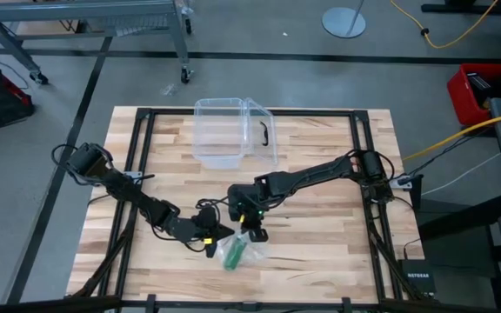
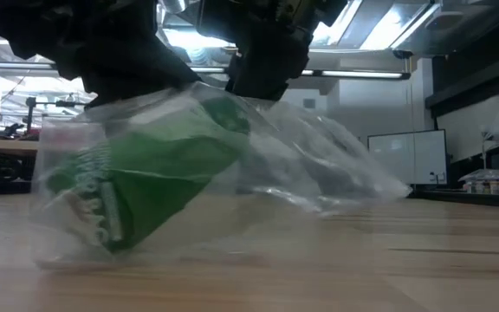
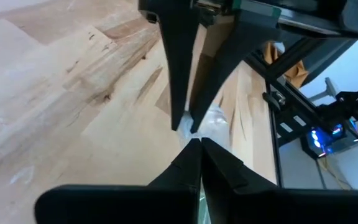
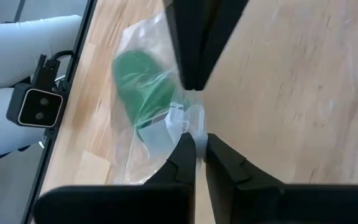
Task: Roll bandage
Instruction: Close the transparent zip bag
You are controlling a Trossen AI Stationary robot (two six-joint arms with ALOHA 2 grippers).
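Pinching one wrapper (image 1: 237,253): two claws.

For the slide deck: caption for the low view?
Both grippers pinch the clear wrapper from above, green bandage still sealed inside, just over the table.

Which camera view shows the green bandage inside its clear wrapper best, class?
The low view: the bandage looks largest there, seen through the wrapper. The right wrist view shows it smaller, the high view as a green speck; the left wrist view shows only wrapper.
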